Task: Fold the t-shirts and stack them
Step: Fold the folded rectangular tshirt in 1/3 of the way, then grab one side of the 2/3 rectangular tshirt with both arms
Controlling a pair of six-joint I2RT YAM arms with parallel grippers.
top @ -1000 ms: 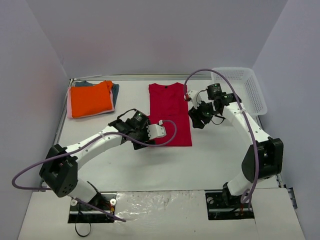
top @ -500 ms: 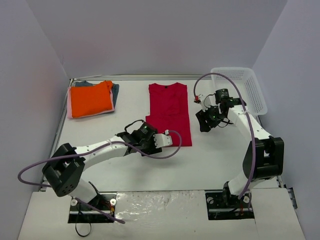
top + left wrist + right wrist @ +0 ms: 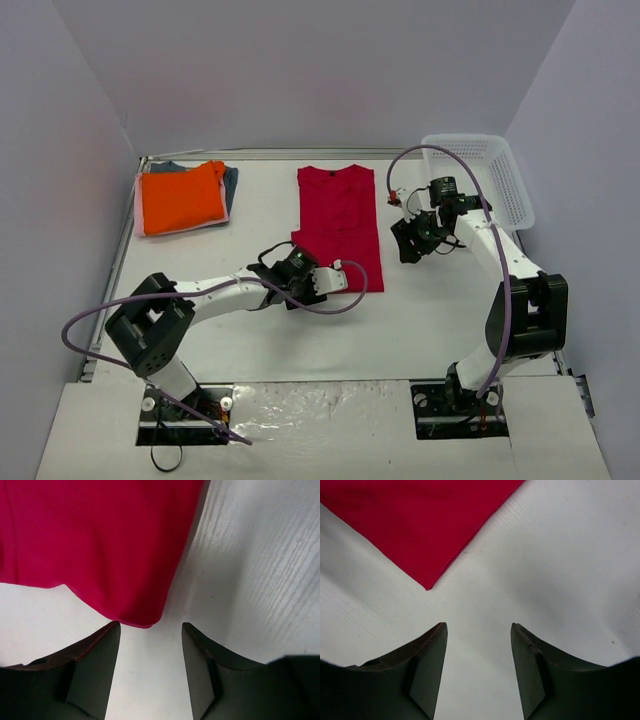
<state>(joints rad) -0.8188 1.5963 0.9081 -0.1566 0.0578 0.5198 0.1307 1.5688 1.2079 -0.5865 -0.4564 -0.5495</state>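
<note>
The left pincer [image 3: 150, 626] stood half open and empty. A hem corner of the red shirt [image 3: 95, 535] lay just ahead of its tips, probably lined up for pinching. The right pincer [image 3: 477, 626] hovered likewise, open and empty, just short of another corner.

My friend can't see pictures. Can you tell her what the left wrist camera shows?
A corner of the crimson-red t-shirt lies flat on the white table, just ahead of the left gripper. Its two dark fingers stand apart with nothing between them.

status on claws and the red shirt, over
Left claw open, at near corner of red t-shirt, not gripping. Right claw open by its right edge. Nothing in the way.
</note>
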